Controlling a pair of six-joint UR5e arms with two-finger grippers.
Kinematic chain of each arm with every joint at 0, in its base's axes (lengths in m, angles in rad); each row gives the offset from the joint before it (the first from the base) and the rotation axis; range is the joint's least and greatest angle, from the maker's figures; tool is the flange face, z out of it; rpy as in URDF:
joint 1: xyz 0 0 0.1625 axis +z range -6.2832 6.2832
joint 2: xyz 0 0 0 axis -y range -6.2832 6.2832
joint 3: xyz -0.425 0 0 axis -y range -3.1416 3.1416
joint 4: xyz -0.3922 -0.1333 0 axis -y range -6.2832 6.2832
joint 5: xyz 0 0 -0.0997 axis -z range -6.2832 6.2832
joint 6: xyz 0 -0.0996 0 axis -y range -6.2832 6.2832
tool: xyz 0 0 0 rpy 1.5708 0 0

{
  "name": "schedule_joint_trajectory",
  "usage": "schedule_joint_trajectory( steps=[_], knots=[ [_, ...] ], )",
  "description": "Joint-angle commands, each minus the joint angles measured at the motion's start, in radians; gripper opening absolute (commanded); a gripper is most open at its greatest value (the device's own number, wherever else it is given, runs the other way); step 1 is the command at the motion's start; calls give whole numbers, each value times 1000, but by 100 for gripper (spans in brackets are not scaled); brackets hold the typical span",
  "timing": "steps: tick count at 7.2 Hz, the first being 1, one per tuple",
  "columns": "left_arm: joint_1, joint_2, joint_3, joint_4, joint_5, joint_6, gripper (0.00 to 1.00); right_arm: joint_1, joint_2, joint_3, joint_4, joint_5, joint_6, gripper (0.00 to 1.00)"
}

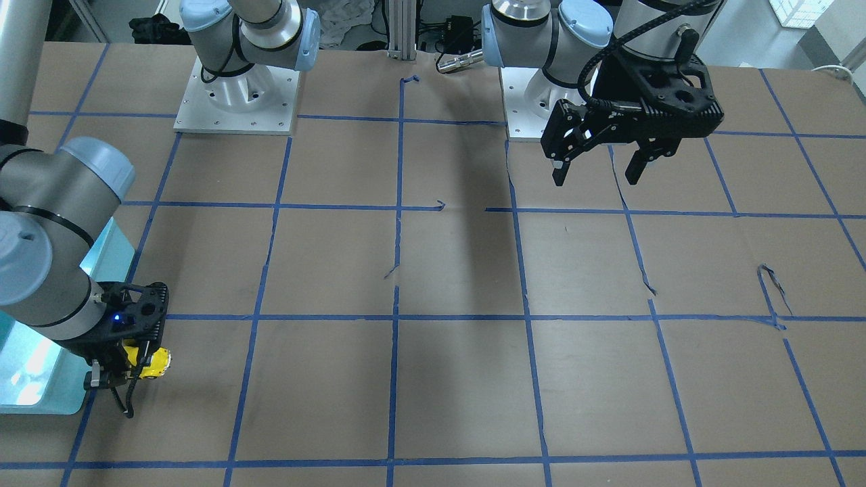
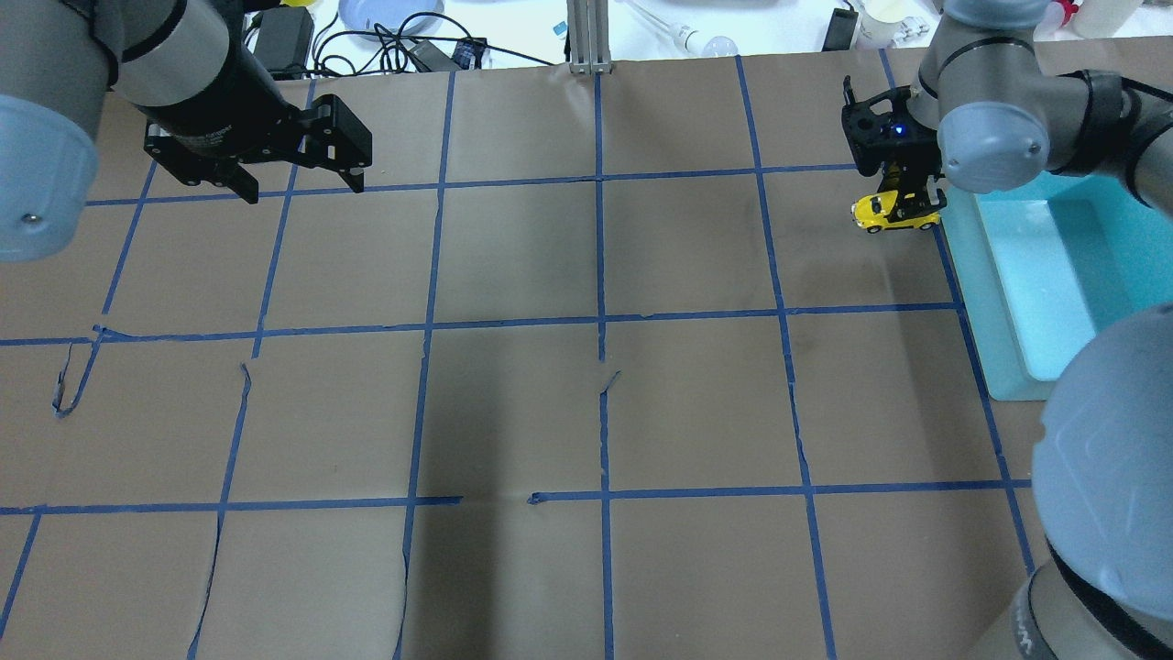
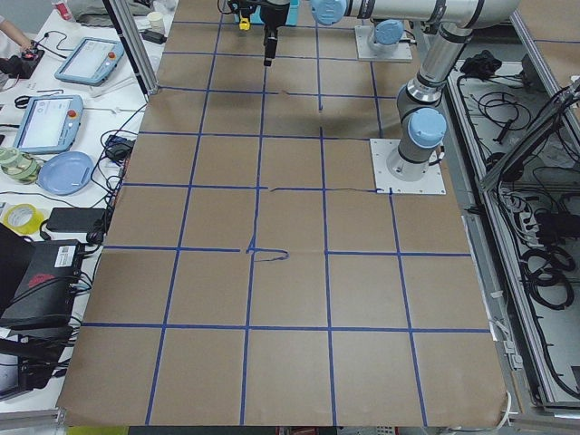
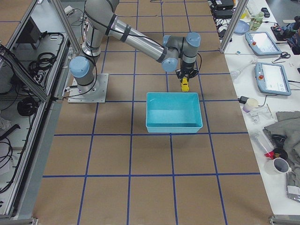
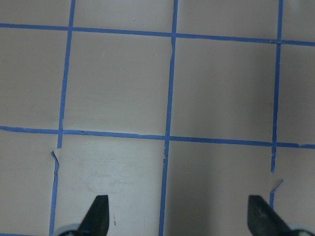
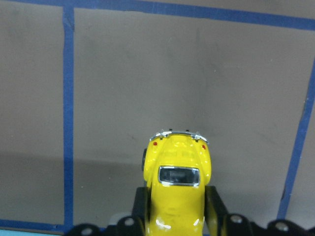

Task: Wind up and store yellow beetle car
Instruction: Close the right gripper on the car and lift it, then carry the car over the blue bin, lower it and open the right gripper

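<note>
**Beetle car pinched beside the bin**

Your right hand [image 6: 177, 211] pinches the yellow beetle car [image 6: 178, 167] between its fingers, just outside the turquoise bin's [image 2: 999, 302] rim. Your left hand [image 1: 597, 172] hangs spread and empty over the tabletop [image 2: 513, 257], well apart from the bin.

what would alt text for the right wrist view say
A yellow beetle car is clamped in the right claw at the bottom centre. Beyond it lies the brown table, crossed by blue tape lines.
</note>
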Motion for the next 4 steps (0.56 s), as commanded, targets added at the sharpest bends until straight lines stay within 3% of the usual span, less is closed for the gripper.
schedule_joint_trajectory(
  steps=[1,2,4],
  knots=[
    [-34,-1,-5,-4,13,3,100,4,-91,-35,133,-38,9,4],
    [-38,-6,-4,9,8,0,100,-31,-119,-37,153,-85,-2,0],
    [-38,-32,-13,12,-4,3,100,-181,-130,-26,164,-75,-133,0]
  ],
)
